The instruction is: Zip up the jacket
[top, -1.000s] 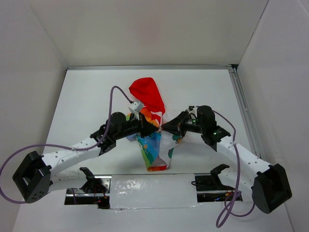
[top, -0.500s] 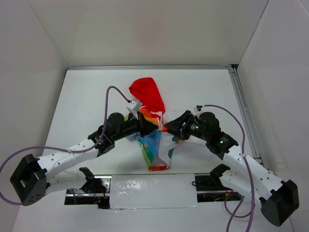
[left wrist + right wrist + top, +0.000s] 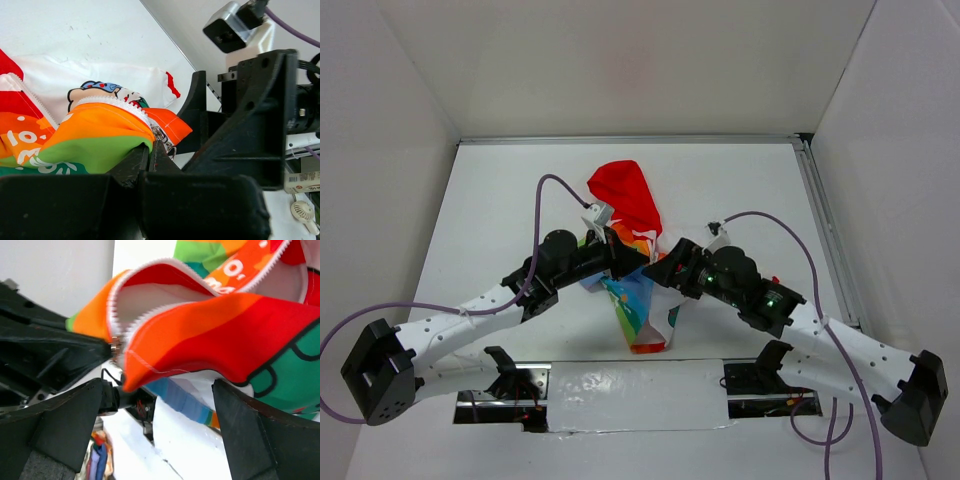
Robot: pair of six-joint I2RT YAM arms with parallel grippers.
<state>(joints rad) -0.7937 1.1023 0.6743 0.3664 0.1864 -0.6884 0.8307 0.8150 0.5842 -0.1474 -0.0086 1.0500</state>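
Observation:
The jacket lies bunched at mid-table, its red hood toward the back and the rainbow panels lifted. My left gripper is shut on the jacket's orange and green edge, right beside the metal zipper slider. My right gripper faces it from the right. In the right wrist view its fingers stand wide apart, and the orange-red panel with white zipper teeth hangs just beyond them, touching neither. Both zipper sides are apart above the slider.
White walls enclose the table on three sides, with a metal rail along the right edge. A purple cable loops over the left arm, another over the right arm. The arm bases and a taped plate sit at the near edge.
My right gripper has opened wide and let go of the jacket, and it has turned at about the same height over the table. The left gripper keeps its hold and has barely moved.

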